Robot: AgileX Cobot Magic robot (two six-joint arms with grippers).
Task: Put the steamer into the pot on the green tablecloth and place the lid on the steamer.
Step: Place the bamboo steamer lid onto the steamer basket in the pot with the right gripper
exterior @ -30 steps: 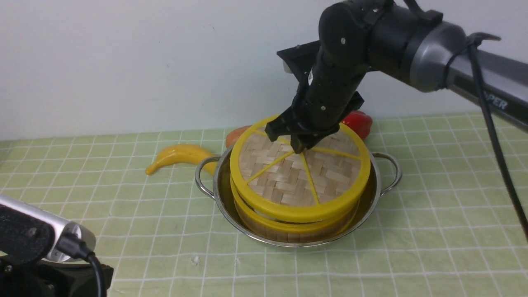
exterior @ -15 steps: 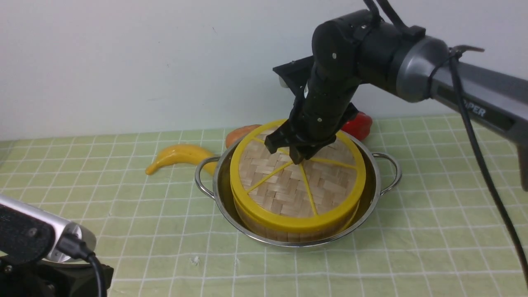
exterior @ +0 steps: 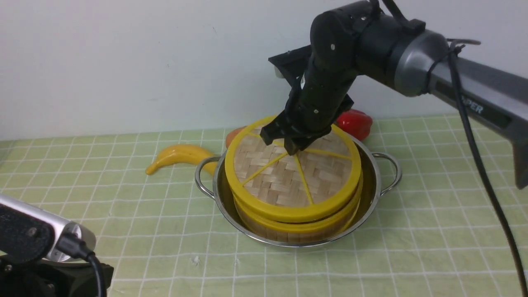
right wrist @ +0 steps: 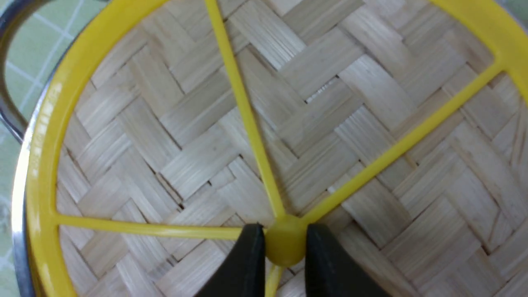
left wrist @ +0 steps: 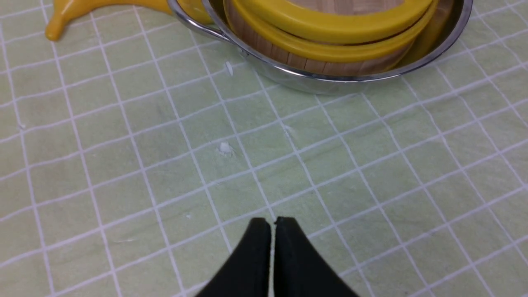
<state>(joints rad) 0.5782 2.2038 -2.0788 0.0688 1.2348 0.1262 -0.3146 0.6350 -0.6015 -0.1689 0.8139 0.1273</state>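
The steamer [exterior: 284,234] stands in the pot [exterior: 368,185] on the green tablecloth [exterior: 412,247], mid-scene. The lid [exterior: 284,181] lies over it, shifted slightly left. The right wrist view alone shows the right tool [right wrist: 284,247] clenched on the lid's yellow centre hub. The left wrist view shows a thin dark gap between the lid's and the steamer's near rims, and the left tool [left wrist: 272,231] clenched, empty, above the cloth. Counted: 1 steamer, 1 lid, 1 pot, 1 banana [exterior: 181,155] left of the pot, 1 red pepper [exterior: 354,123] and 1 orange fruit [exterior: 234,135] behind it.
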